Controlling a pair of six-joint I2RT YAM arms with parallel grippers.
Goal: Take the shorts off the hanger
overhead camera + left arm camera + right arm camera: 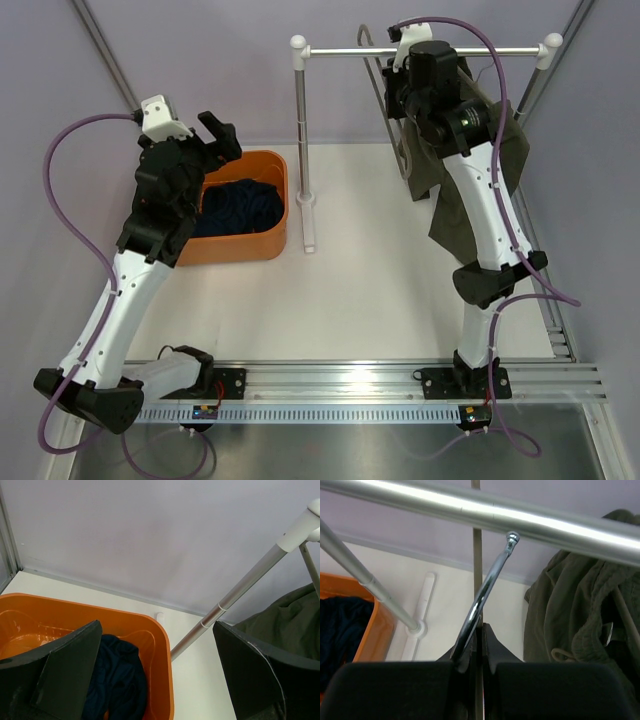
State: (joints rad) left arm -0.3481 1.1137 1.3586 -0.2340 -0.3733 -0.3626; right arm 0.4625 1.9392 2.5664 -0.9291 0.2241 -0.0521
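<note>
The shorts are about half sorted, I'd say. The navy pair (240,205) lies bunched in the orange bin (250,248) on the left of the desk (380,290), so that one looks done. The olive pair (512,150) is still hanging at the right end of the rail (340,50), so that's what's left.

The right jaws are pinched together on the chrome hook of the hanger (487,587) just under the rail. They're beside the green fabric, not on it. The left jaws are wide apart above the bin, holding nothing.

Hard to make out: the right arm (480,200) covers most of the hanger from above. I can't tell whether clips or a bar hold the olive pair, or how much of it is already loose. The right wrist view cuts the fabric off at the edge too.
</note>
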